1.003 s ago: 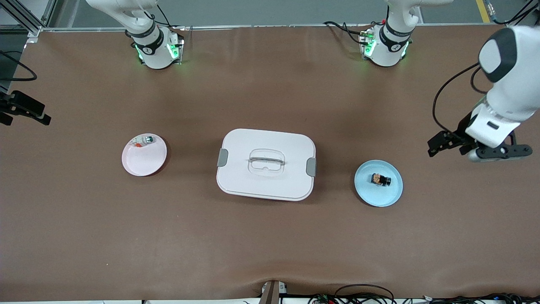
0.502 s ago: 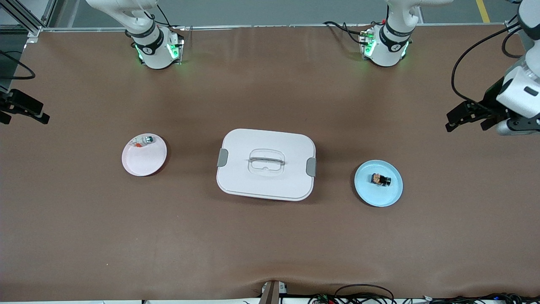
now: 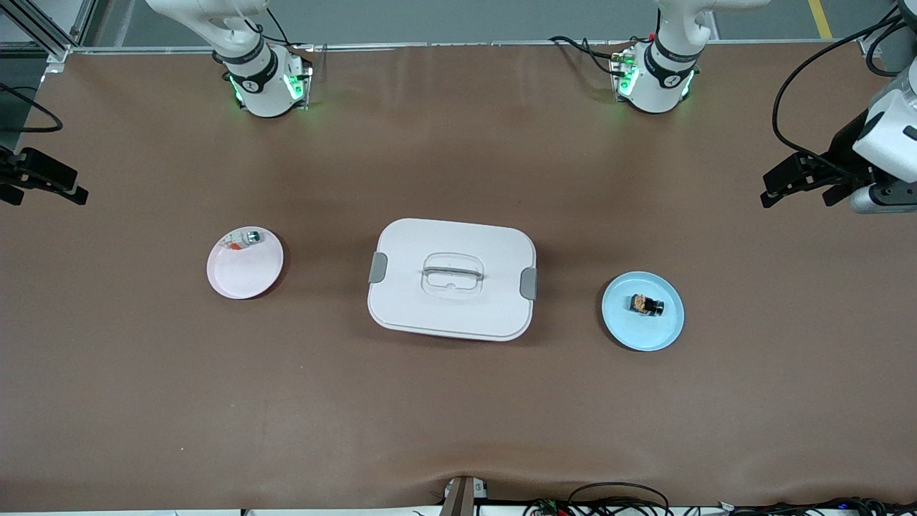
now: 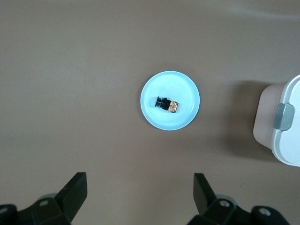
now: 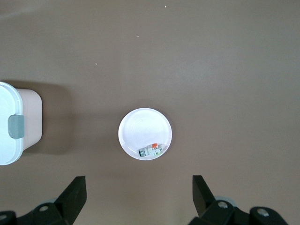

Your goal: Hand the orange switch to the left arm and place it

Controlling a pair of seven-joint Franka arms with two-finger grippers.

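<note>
The orange switch [image 3: 647, 305] lies on its side in the blue plate [image 3: 663, 333], toward the left arm's end of the table [image 3: 458, 416]; the left wrist view shows it [image 4: 168, 104] just off the middle of that plate [image 4: 185, 84]. The box [image 3: 451, 278], lid on and grey latches at both short ends, stands mid-table between the blue plate and the pink plate [image 3: 240, 279], directly on the line joining them. The pink plate, toward the right arm's end, carries a small white piece with a green cap [image 3: 243, 240] at its rim farthest from the front camera. The left end effector [image 3: 806, 188] hangs above the table's edge at the left arm's end, well apart from the blue plate, fingers spread wide and empty. The right end effector [image 3: 39, 188] hangs above the table's edge at the right arm's end, also released and empty. Cables [image 3: 616, 502] run along the table edge nearest the front camera.
</note>
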